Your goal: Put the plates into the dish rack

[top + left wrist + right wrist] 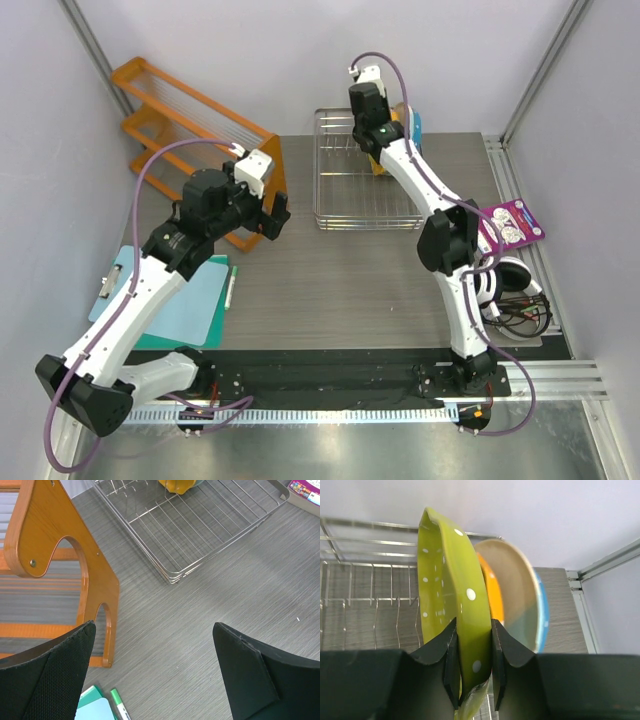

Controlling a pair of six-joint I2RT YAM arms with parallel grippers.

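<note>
- Right gripper (472,652): closed on one green plate (447,575), white-dotted, pinched at the rim between two black fingers (432,655) and standing on edge.
- Just right of that grip: three more plates on edge, packed close together. First one orange plate (492,597), then one cream plate (515,587), then one blue plate (543,607) outermost.
- Four plates counted in all, one held and three standing free of the gripper.
- Left of and beyond the grip: one wire rack (366,190), with rows of thin upright dividers.
- From above, right gripper at the rack's far right end, with the three free plates there too.
- Cannot tell whether the green plate's lower edge rests in the rack, since the fingers hide it.
- Left gripper (155,675): wide open, two fingers spread, above the grey table (200,630) and well apart from the rack.
- Ahead of it and to its right: the rack's near corner, with the orange plate's edge showing at the far end.
- Ahead of it and to its left: one orange shelf (50,555), its side panel just beyond the left finger.
- Close under it, beside the left finger: one green marker (119,702) and the corner of one teal clipboard (92,705).
- Far ahead to its right: the corner of one purple box (305,491).
</note>
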